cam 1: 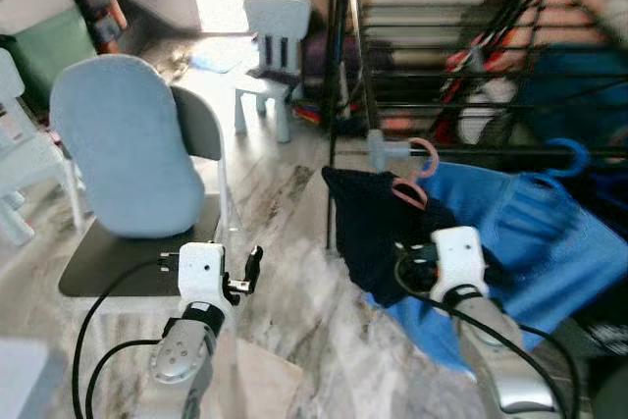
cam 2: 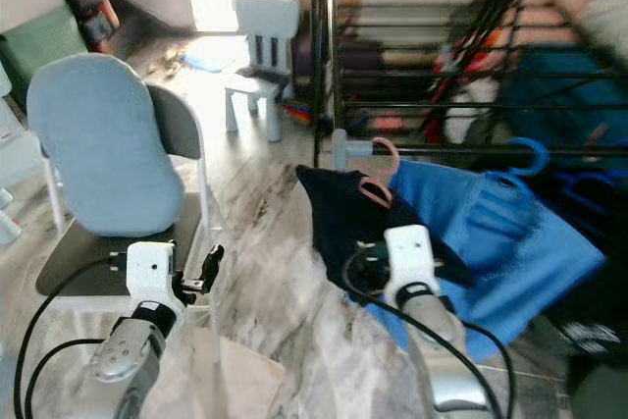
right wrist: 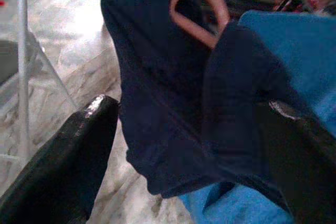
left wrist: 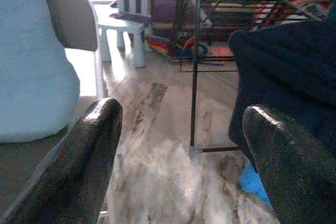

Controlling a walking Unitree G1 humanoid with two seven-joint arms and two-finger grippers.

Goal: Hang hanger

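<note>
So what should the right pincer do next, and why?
Probably ease back from the dark garment. The right pincer is open, gripping nothing, and the pink hanger hook already appears to sit at the rack's rail, so the hanging looks done.

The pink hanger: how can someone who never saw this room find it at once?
Find the black metal rack on the right. On its lower front bar hang three hangers; the pink hanger carries the dark navy garment. The blue hanger beside it carries bright blue cloth.
</note>
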